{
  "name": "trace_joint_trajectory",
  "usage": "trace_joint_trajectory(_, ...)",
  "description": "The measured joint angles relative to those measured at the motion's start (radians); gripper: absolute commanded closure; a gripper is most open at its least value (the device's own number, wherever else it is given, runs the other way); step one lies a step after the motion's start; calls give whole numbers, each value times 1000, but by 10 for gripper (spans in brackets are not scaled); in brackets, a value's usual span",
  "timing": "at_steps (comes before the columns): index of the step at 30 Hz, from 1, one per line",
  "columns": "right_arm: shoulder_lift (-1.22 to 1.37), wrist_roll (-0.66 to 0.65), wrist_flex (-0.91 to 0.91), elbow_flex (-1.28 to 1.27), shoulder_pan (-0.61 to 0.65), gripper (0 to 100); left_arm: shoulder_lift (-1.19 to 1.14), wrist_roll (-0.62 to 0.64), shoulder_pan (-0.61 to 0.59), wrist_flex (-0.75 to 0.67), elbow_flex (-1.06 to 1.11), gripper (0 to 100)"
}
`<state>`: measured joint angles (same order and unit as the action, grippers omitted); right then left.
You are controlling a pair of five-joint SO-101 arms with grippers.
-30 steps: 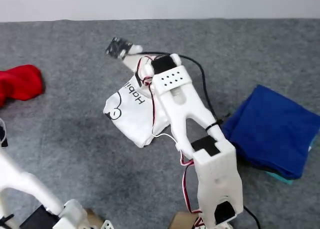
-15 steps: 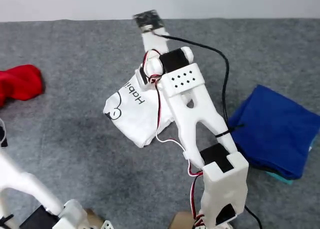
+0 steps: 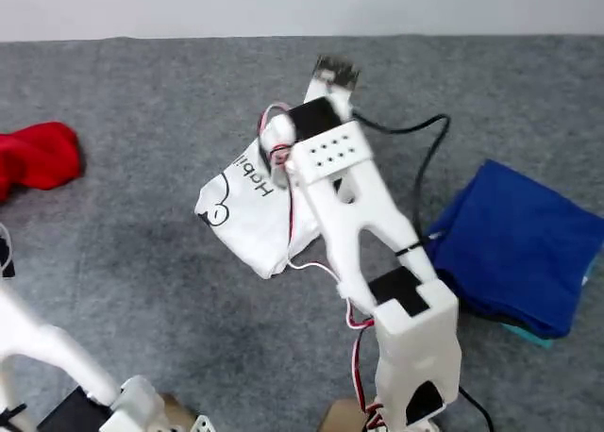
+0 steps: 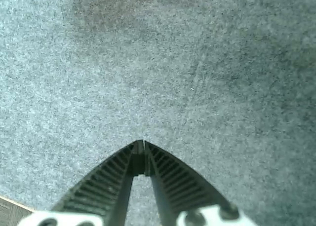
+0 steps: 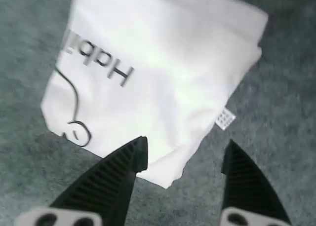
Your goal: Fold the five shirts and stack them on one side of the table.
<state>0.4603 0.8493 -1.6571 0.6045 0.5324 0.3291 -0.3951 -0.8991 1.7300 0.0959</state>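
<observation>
The grey table [image 3: 142, 262] carries a white shirt [image 3: 241, 215], red shirt [image 3: 38, 157] (crumpled) and blue shirt [image 3: 519, 243].

Right arm [image 3: 359, 215]: white moulded links with black servo blocks at the joints. One link carries a perforated plate [image 3: 327, 149] with rows of small holes. Red, white and black wires [image 3: 292, 217] run just beside the plate, and a black cable [image 3: 432, 135] loops near it. Right fingers [image 5: 111, 179] and left fingers [image 4: 111, 181]: black, ribbed, on white mounts with round fasteners. Left arm [image 3: 42, 342]: white, well apart from the plate.
</observation>
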Motion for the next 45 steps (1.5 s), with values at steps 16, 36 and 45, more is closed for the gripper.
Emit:
trace_joint_trajectory(16,236,26,282,0,5,538,6,0,-17,0,0,995)
trace_joint_trajectory(36,404,12,387,15,-25,995,6,0,-17,0,0,995)
trace_joint_trajectory(45,384,-147,216,103,-54,991,6,0,-17,0,0,995)
